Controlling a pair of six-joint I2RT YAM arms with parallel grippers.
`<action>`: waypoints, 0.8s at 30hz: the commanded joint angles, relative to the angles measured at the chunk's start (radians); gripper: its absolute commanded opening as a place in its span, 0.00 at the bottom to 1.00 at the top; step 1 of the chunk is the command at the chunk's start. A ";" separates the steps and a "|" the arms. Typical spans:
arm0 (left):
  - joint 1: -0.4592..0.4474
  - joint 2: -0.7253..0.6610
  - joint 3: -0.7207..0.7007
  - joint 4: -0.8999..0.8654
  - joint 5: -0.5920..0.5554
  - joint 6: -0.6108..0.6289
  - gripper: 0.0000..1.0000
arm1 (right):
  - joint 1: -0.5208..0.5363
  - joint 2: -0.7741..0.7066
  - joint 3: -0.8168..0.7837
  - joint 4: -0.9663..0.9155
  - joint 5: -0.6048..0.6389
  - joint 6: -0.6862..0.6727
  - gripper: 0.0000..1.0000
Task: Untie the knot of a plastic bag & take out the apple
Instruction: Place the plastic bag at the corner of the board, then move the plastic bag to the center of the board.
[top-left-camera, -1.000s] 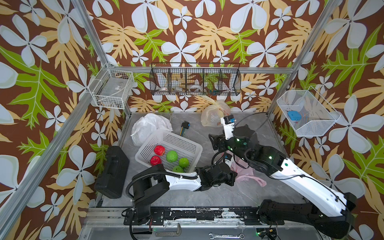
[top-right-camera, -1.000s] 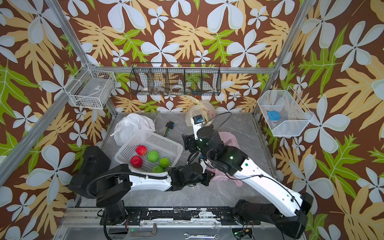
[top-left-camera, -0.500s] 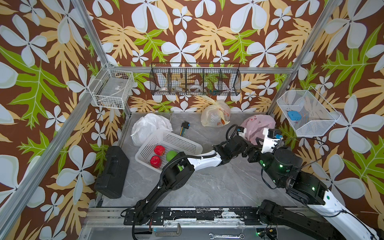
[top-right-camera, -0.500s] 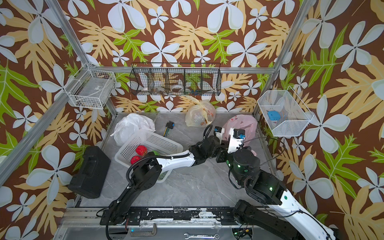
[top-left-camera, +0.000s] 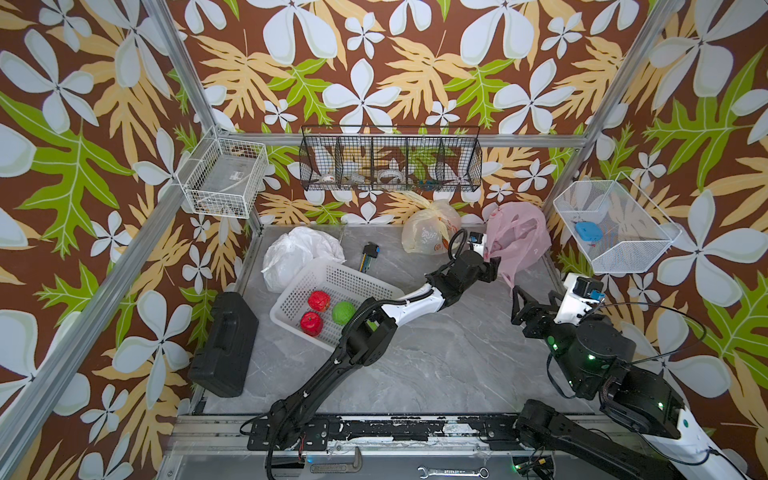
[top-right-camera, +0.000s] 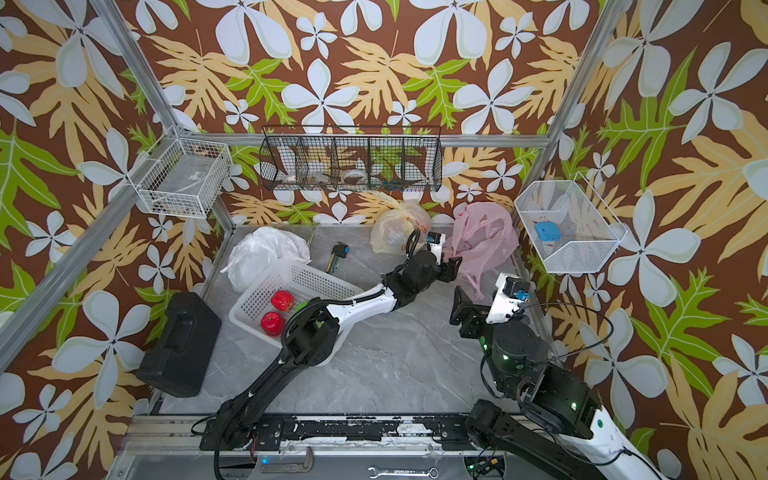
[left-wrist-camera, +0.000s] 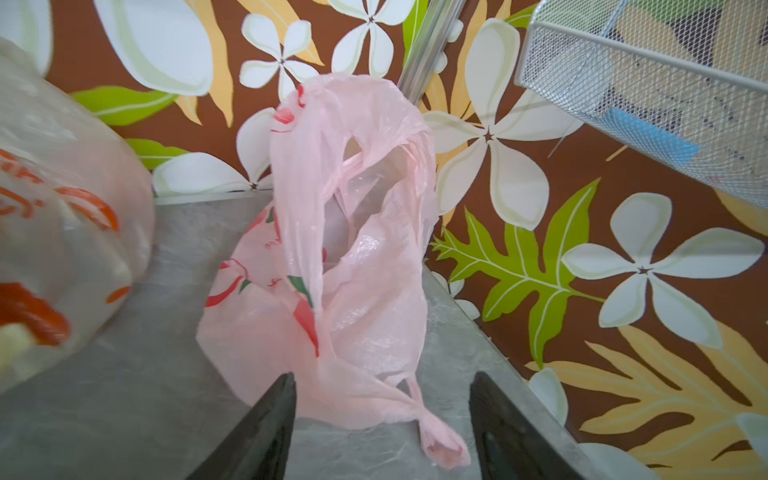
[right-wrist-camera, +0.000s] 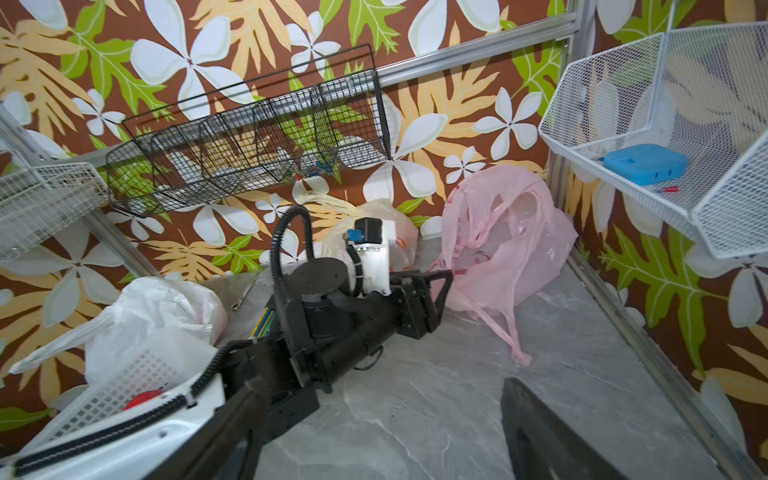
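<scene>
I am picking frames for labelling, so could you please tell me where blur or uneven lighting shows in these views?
Both top views: evenly lit and sharp, the pink bag crisp. Left wrist view: pink bag sharp, the orange-printed bag beside it blurred. Right wrist view: background sharp, the right gripper at the near edge soft.

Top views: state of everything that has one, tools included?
left tool, open, at pink bag, not gripping
right tool, open, empty
pink bag, upright in back corner, mouth open
yellow bag, full, top looks tied
white bag, crumpled, by basket
basket, holds apples
case, shut
</scene>
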 joint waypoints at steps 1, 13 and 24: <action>-0.002 -0.139 -0.104 0.107 0.020 0.076 0.68 | 0.002 0.037 -0.004 0.011 0.065 -0.013 0.91; 0.048 -0.708 -0.786 0.151 -0.061 0.159 0.71 | -0.364 0.376 -0.084 0.319 -0.531 -0.024 0.94; 0.226 -1.142 -1.255 0.018 -0.112 0.112 0.73 | -0.488 0.947 0.071 0.590 -0.675 0.019 0.99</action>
